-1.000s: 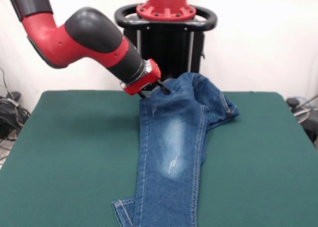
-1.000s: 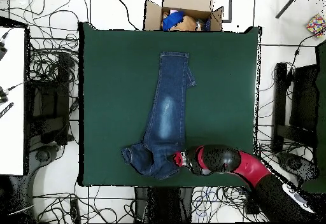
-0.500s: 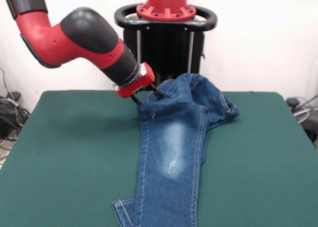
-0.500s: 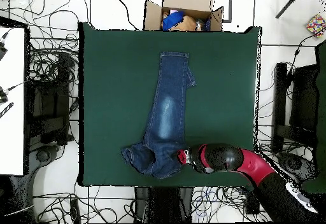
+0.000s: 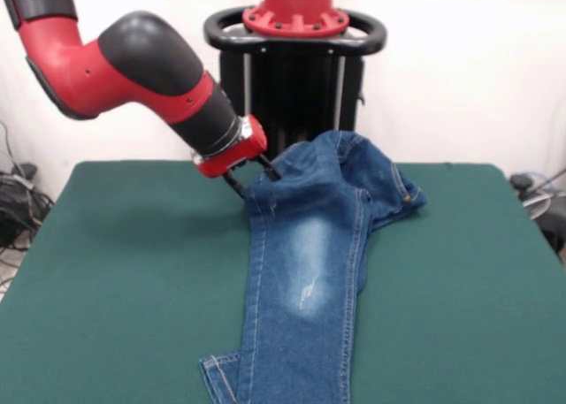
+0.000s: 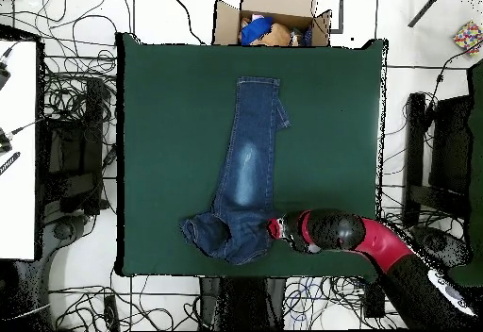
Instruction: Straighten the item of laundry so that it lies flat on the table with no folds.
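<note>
White walls and tangled floor cables surround a large table point(image 5: 115, 271) topped with dark green cloth. Along its middle lies a pair of blue denim jeans point(image 5: 305, 280), the two legs stacked one over the other, the waist end bunched into a raised heap at the robot's side. A red and black arm reaches down to that heap; its gripper point(image 5: 250, 176) touches the waist edge, fingers fully open, not pinching cloth. Denim looks fairly heavy, limp, non-slippery; a hem corner or the waistband seems the best hold
</note>
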